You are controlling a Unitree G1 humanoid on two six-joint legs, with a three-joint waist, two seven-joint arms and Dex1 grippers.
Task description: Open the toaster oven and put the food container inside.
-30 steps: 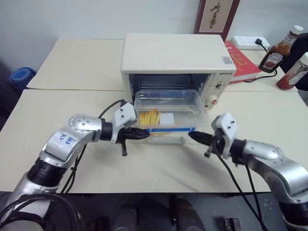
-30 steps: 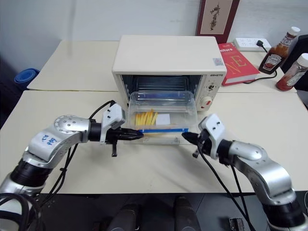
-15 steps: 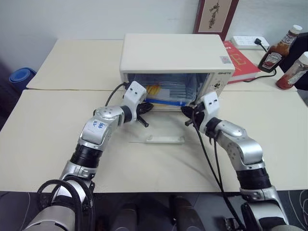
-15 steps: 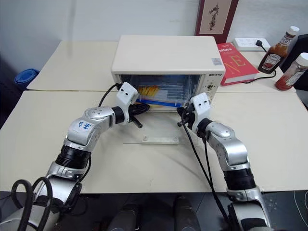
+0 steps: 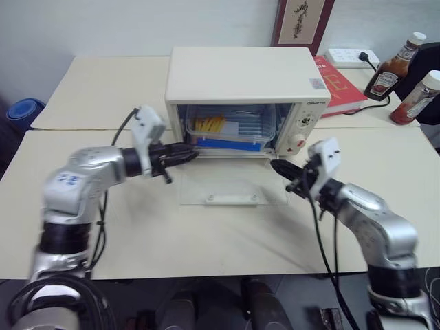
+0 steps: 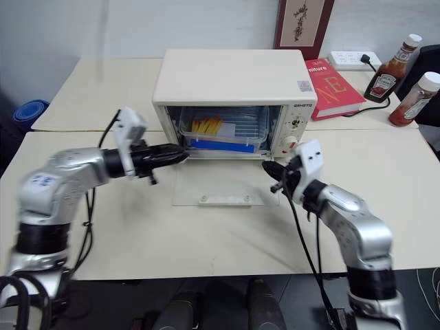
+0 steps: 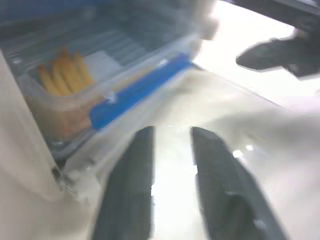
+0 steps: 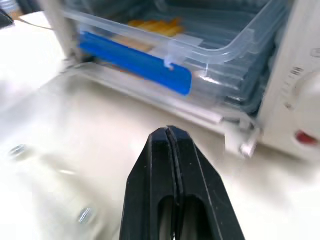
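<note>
The cream-white toaster oven [image 5: 240, 75] stands mid-table with its glass door [image 5: 234, 187] folded down flat. Inside on the rack sits the food container [image 5: 227, 129], clear plastic with a blue clip strip [image 8: 135, 62] and yellow food pieces [image 7: 62, 75]. My left gripper [image 5: 187, 152] hovers just left of the oven mouth, open, nothing between its fingers [image 7: 127, 190]. On the other side, by the red knob [image 5: 297, 143], my right gripper [image 5: 278, 166] is shut and empty, its tip [image 8: 170, 132] short of the container.
Behind the oven to the right lie a red book [image 5: 337, 81], a power strip [image 5: 350, 55] and two sauce bottles [image 5: 388, 63]. A framed picture [image 5: 302, 20] leans on the wall. A blue object [image 5: 20, 110] sits beyond the table's left edge.
Both grippers have drawn back from the oven mouth, the left one out to the left. The left gripper has opened. The food container stays inside the oven.
</note>
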